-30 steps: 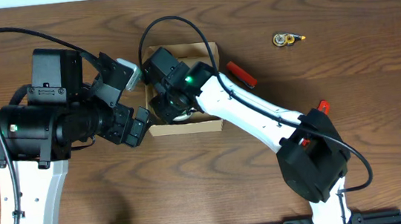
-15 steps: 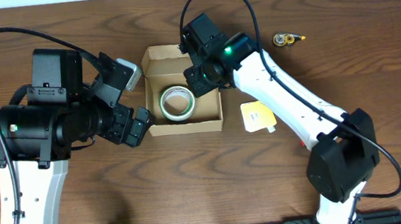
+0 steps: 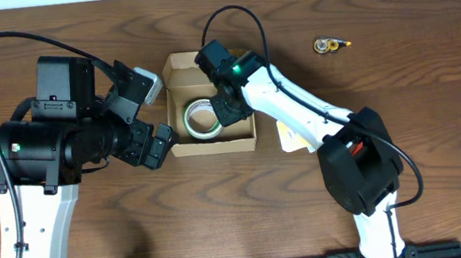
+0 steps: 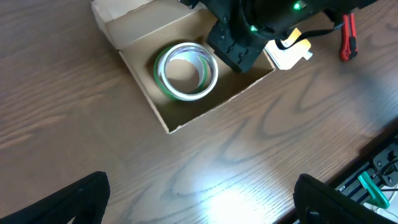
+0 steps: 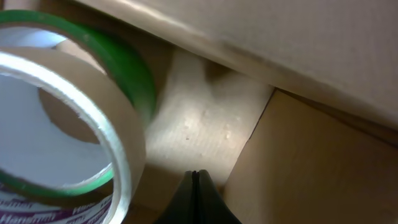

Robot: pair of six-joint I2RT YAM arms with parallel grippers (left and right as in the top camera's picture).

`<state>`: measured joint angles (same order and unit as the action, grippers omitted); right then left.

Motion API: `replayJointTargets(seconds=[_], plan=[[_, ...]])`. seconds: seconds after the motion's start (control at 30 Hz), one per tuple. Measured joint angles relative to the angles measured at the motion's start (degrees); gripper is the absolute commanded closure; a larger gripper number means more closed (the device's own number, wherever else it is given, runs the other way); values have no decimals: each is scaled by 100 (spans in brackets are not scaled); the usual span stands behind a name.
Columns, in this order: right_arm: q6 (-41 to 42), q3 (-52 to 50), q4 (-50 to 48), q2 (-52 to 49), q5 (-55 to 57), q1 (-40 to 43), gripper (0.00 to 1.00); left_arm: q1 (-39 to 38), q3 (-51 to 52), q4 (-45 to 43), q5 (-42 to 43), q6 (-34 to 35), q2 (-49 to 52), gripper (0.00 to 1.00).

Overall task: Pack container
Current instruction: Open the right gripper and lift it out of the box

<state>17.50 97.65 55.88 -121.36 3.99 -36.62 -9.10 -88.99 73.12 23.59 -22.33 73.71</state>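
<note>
Container (image 3: 213, 146): cardboard box, stood open.
Contents: tape rolls (image 4: 186, 93), clear stacked on green.
Right gripper (image 5: 194, 180): reached inside box beside rolls, fingers pressed together.
Left gripper (image 4: 202, 179): fingers spread wide.

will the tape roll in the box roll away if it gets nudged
Lying flat, the tape roll probably slides rather than rolls. It's a hollow ring, so likely light yet stiff. The walls of the container should stop it soon.
</note>
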Motion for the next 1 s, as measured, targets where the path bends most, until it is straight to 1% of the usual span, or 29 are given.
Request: replayJointTargets(seconds=[0.2,0.47,1.0], plan=[[190,0,-118,-157,79,-31,99,0,0,0,-2,0,0,5],[306,0,-546,-302,-28,-101,99,0,0,0,-2,0,0,5],[184,0,-933,-313,-581,-96,99,0,0,0,0,0,0,5]])
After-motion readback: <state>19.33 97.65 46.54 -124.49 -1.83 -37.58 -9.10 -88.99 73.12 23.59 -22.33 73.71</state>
